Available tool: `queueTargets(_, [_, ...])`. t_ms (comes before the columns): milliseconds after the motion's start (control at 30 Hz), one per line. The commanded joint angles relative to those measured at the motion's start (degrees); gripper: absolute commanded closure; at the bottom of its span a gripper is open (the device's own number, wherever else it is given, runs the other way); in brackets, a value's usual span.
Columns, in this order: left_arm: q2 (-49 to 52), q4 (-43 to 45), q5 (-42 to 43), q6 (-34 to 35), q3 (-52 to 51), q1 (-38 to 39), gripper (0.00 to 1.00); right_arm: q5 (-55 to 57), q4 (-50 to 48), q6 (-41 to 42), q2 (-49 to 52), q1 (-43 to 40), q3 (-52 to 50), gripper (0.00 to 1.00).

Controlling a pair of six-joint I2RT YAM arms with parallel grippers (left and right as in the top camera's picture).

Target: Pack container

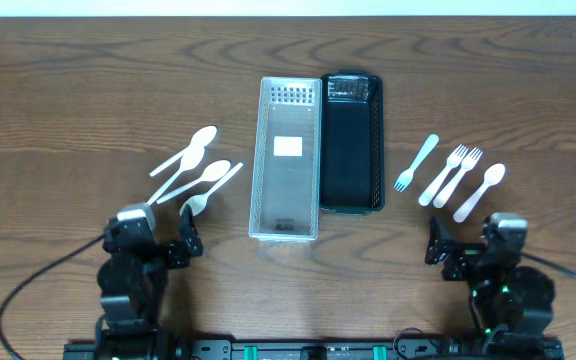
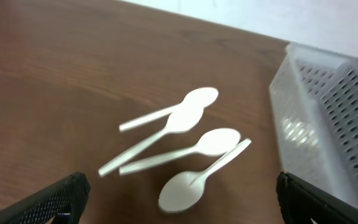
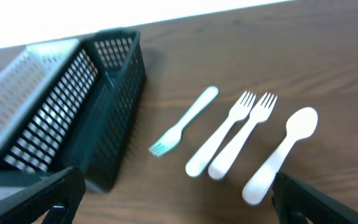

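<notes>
Two long perforated baskets stand side by side in the middle of the table, their long walls touching. The white basket [image 1: 286, 190] is on the left (a small white label lies on its floor), and the black basket [image 1: 351, 150] is on the right, set a little farther from the robot. Left of them, four white spoons [image 2: 182, 118] lie in a loose bunch, partly overlapping; the nearest spoon [image 1: 195, 205] points its bowl toward the robot. Right of the baskets lie a pale green fork [image 1: 415, 163], then two white forks [image 1: 444, 175] just beside each other, then a short white spoon [image 1: 479, 192], all flat and slanted the same way.
</notes>
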State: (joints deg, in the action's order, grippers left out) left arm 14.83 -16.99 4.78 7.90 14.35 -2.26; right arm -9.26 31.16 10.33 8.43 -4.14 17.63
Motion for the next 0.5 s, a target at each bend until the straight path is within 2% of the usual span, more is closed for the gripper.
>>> queueTargets(0, [6.7,-0.9,1.2,0.5,8.6,-0.5,0.02,0.0,0.2,1.2,8.1,0.5,7.6,0.01])
queueTargets(333, [38.5,-14.4,1.2,0.5,36.5,-0.5,0.02,4.5,15.1,1.2,47.1,0.4,36.3,0.01])
queueTargets(467, [50.4,-20.2,1.2,0.2,45.3,-0.5,0.02,4.6,16.0,1.2,60.5,0.4,42.7,0.01])
